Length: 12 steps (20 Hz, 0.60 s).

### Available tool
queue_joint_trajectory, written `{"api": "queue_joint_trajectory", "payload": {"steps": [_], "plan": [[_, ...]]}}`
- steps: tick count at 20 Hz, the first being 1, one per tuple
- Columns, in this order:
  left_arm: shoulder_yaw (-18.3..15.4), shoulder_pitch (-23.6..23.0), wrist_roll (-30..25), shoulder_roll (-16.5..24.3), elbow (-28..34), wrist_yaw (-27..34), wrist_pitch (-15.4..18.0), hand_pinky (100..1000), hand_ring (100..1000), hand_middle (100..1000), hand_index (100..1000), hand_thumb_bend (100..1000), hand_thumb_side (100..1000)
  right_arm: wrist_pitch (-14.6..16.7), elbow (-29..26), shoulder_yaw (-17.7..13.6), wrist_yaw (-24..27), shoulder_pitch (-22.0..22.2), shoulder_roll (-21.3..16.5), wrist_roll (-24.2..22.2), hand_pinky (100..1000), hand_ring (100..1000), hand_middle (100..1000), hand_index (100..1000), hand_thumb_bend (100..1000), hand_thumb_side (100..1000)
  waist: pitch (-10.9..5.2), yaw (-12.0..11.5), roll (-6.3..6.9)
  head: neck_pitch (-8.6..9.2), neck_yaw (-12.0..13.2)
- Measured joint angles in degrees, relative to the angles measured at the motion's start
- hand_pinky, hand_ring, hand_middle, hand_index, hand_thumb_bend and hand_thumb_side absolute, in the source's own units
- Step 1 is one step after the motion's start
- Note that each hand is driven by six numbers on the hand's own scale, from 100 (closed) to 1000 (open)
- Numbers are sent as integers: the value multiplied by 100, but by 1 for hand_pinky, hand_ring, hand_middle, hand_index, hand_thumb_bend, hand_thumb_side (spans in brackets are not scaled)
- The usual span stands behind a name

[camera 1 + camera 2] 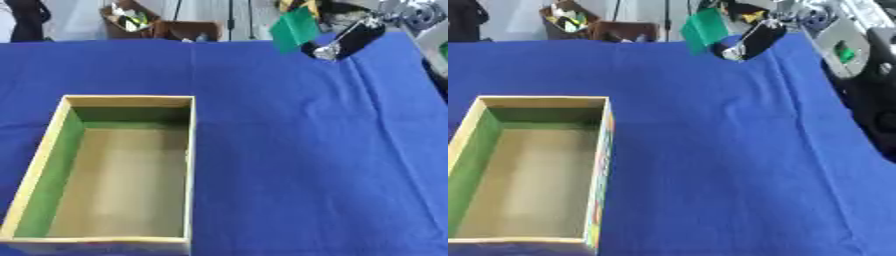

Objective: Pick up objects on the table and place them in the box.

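Right hand [346, 42] at the worktop's [289, 150] far edge, fingers clamped on a green object [293, 27]. Advice: carry it well above the box [189, 165] rim before releasing inside.

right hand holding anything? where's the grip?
Yes: the right hand holds a green block above the table's far edge, gripped at the object's lower right edge. The exact finger placement cannot be told.

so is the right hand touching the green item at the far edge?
Touching. In the left eye view the right hand reaches in from the upper right and the green item sits tilted against its tip, off the blue cloth. The fingers themselves are not distinguishable.
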<state>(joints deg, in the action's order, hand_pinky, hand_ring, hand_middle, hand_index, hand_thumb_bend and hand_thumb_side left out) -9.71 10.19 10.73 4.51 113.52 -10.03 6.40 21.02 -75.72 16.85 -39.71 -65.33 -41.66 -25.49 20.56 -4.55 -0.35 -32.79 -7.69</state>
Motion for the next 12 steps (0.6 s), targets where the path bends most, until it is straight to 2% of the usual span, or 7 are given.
{"api": "queue_joint_trajectory", "payload": {"steps": [5, 12], "plan": [[3, 10, -4, 1, 0, 21, -3, 100, 369, 434, 502, 100, 890, -329, -435, 137, 109, -269, 452, 14, 500, 479, 100, 100, 100, 229, -16, -82, -17, -40, -49], [57, 25, -39, 1, 0, 53, -9, 100, 369, 434, 502, 100, 890, -746, -610, 358, 126, -522, 1323, -46, 495, 467, 100, 100, 100, 232, -47, -258, -39, -45, -168]]}}
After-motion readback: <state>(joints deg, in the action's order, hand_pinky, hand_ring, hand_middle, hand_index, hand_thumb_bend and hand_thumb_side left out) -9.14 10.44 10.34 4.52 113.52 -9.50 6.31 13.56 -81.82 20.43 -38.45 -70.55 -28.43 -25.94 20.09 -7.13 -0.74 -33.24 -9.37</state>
